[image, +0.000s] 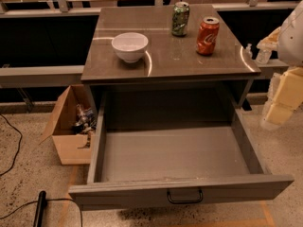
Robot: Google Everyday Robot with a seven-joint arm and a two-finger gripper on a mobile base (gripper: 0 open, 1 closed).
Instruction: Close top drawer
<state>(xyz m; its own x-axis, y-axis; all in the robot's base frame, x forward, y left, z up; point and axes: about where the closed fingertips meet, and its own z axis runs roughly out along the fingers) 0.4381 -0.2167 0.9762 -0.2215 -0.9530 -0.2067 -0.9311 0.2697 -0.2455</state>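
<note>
We see the top drawer (142,191) wide open, sticking far out from the grey cabinet toward the camera. Its plain grey inside is in full view. The front panel is nearest us and runs slightly slanted across the bottom of the view. A small dark bail handle (184,196) sits at the centre of that panel.

The gripper (280,109) is at the right edge (cream blocky parts under a white arm). It hangs over the floor beside the drawer's right wall and looks apart from it. We cannot tell if it is released or clenched, and nothing shows in its grasp.

The cabinet top (165,63) carries three things:
- A white bowl (129,46) at front left.
- A green can (180,18) upright at the back.
- A red can (208,35) upright just right of the green one, close but not touching.

A cardboard box (66,136) with small clutter inside stands open on the speckled floor, left of the cabinet and close against the drawer's left wall. A black cable (10,148) trails at far left.
</note>
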